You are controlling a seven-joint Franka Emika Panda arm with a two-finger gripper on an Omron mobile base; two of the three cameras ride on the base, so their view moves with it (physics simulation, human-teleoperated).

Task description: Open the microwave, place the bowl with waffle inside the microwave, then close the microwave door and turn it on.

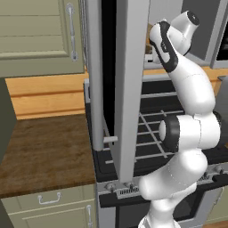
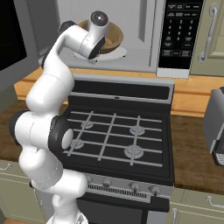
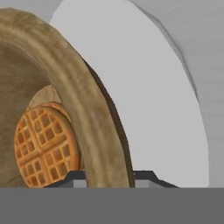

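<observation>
Jaws clenched astride the bowl (image 3: 94, 109) rim (waffle (image 3: 43, 146) inside), over the turntable (image 3: 157, 109).

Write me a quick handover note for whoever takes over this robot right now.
Gripper: fingers straddle the bowl's rim, one inside, one outside; looks shut on it.
Bowl with the waffle: inside the microwave, over the white turntable; contact can't be judged.
Microwave door: swung open.
Done: door opened, bowl brought in.
Left: let go, pull the arm out, close the door, start it on the button panel.
</observation>
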